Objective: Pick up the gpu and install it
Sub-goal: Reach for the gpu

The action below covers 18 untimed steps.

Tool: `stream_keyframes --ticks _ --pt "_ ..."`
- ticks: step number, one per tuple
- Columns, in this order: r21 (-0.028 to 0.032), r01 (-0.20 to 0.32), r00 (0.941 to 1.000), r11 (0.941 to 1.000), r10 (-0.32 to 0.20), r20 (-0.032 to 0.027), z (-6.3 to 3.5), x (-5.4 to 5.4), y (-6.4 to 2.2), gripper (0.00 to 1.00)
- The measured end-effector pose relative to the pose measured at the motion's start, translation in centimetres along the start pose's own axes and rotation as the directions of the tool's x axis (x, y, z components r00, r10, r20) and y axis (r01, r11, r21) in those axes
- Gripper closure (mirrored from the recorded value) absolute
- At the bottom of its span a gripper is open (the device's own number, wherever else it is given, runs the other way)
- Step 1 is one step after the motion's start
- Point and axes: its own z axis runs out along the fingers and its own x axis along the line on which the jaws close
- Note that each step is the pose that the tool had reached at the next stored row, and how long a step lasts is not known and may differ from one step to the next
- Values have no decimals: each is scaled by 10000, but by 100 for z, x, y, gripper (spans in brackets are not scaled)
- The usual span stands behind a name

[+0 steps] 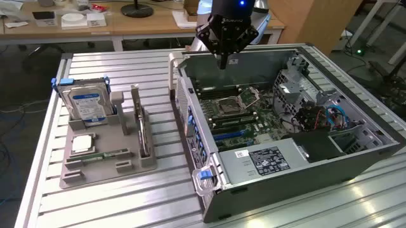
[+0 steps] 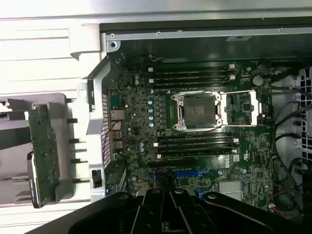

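The gpu (image 1: pixel 143 128) stands on edge in the grey tray (image 1: pixel 106 140) on the bench (image 1: pixel 114 71), beside the hard drive (image 1: pixel 87 105). It looks light, stiff and fragile, best gripped by its long bare edges. The pincer (image 1: pixel 223 64), pressed together and empty, hangs over the open computer case (image 1: pixel 304 166), well apart.

black gripper (image 1: pixel 223 64), green motherboard (image 1: pixel 244 124) with blue slot (image 2: pixel 187 173), dark grey computer case (image 1: pixel 304 175), blue-and-white label (image 1: pixel 87 107) on silver hard drive (image 1: pixel 81 91), grey tray (image 1: pixel 108 161), ribbed silver table (image 1: pixel 127 204)
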Motion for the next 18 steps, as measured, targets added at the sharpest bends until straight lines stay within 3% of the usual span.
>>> stream_keyframes --ticks 7,18 --pt "1 -1 10000 10000 1 -1 -2 35 -3 90" --pt "0 -1 10000 10000 1 0 -6 267 -21 90"
